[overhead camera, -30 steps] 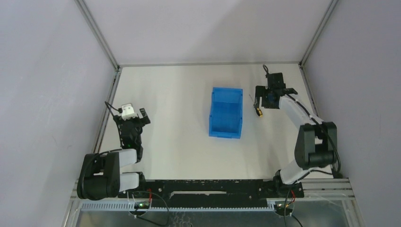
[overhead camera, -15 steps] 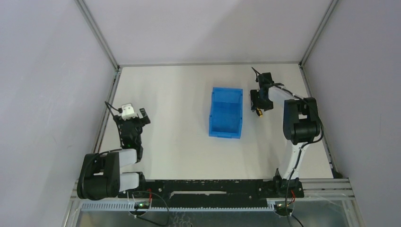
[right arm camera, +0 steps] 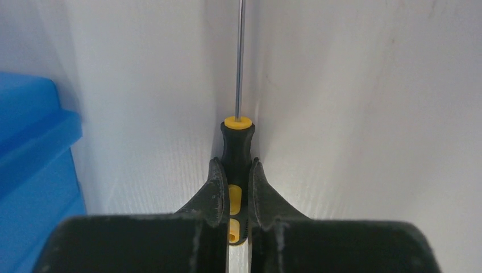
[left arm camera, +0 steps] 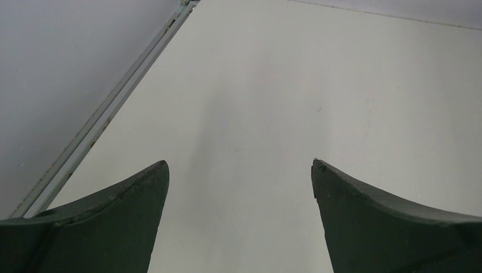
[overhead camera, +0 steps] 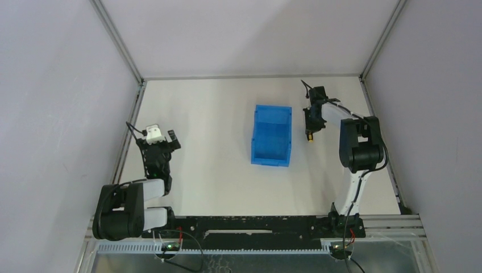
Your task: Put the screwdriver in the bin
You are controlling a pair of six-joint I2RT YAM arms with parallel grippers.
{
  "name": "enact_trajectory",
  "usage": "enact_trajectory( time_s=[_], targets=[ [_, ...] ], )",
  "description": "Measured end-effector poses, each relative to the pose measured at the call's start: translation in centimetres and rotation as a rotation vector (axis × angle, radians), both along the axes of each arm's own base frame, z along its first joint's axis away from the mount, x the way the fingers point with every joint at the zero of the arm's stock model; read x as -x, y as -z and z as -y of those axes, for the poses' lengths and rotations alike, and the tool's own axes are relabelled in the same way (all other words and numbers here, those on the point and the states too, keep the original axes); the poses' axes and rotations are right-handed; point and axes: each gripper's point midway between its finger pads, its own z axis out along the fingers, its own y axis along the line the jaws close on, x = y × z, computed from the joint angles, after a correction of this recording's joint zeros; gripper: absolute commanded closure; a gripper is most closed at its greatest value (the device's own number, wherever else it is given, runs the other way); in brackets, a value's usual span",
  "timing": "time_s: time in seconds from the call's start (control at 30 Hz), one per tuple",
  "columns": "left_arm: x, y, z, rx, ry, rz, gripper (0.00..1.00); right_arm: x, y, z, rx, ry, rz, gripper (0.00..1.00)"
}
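The screwdriver lies on the white table with its black and yellow handle pinched between my right gripper's two dark fingers; its thin shaft points away up the right wrist view. From above, the right gripper reaches down just right of the blue bin, and the yellow butt of the screwdriver shows below it. An edge of the bin fills the left of the right wrist view. My left gripper is open over bare table, far left of the bin.
Grey enclosure walls and metal frame rails border the white table. The right arm's upright link rises from its base, well to the right of the bin. The left arm rests near the left rail.
The right gripper's jaws have shut onto the screwdriver's handle. The right arm folded upright earlier and has since held its place. The left arm has not moved.
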Motion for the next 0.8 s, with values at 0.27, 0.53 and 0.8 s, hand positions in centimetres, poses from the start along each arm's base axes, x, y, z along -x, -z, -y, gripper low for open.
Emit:
enact_trajectory(
  time_s=[0.27,0.53,0.8],
  targets=[
    [0.0,0.0,0.0,0.000,0.000,0.000,0.00,2.0,-6.1,0.1,-0.001,0.062,0.062,0.94],
    [0.0,0.0,0.0,0.000,0.000,0.000,0.00,5.0,-17.3,-6.4,-0.198,-0.015,0.294,0.90],
    [0.0,0.0,0.0,0.000,0.000,0.000,0.00,9.1,-19.2,-16.5,-0.336,-0.176,0.282,0.91]
  ],
)
